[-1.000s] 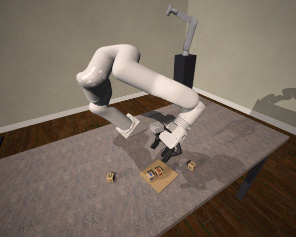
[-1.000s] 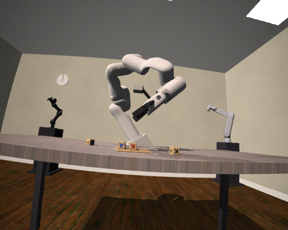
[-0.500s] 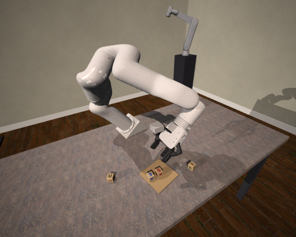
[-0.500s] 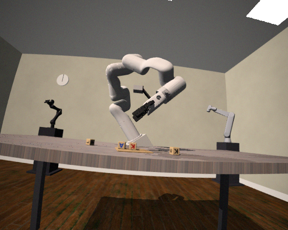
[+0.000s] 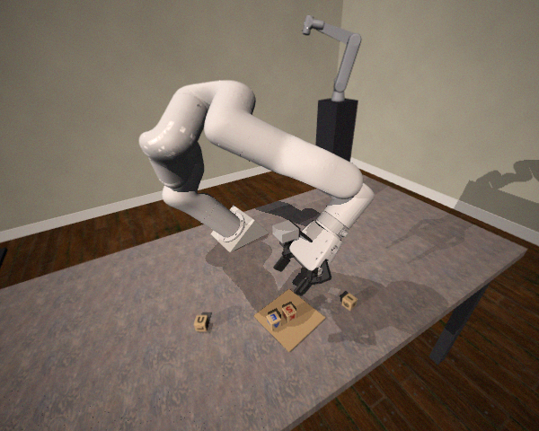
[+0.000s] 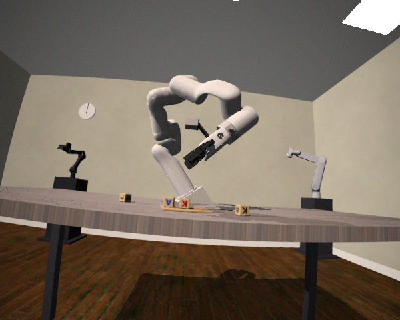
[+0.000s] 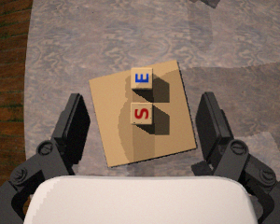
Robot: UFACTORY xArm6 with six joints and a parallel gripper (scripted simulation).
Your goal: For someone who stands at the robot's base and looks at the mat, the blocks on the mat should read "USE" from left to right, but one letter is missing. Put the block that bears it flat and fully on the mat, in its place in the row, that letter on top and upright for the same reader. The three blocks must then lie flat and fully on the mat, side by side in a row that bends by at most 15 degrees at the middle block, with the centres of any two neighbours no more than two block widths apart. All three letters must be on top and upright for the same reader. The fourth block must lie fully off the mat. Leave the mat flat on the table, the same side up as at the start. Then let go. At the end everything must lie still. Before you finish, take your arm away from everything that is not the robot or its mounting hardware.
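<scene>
A tan mat (image 5: 294,341) (image 6: 201,210) (image 7: 175,140) lies on the table. Two blocks stand on it side by side. One has a red S (image 5: 288,312) (image 6: 184,203) (image 7: 140,114) on top. The other has a blue E (image 5: 273,319) (image 6: 168,202) (image 7: 142,77) on top. A third block (image 5: 201,322) (image 6: 125,197) lies off the mat, beyond the E block, with a dark U-like letter on top. A fourth block (image 5: 349,301) (image 6: 242,209) lies off the mat on the other side. My gripper (image 5: 306,284) (image 6: 193,159) (image 7: 142,105) is open and empty. It hangs well above the mat's edge on the robot's side, tilted down at the S block.
The grey table (image 5: 121,371) (image 6: 90,213) ends at a front edge not far past the mat. The arm's base plate (image 5: 234,229) sits behind the mat. A grey arm on a dark pedestal (image 5: 337,120) (image 6: 315,203) and a black one (image 6: 71,181) stand beyond the table.
</scene>
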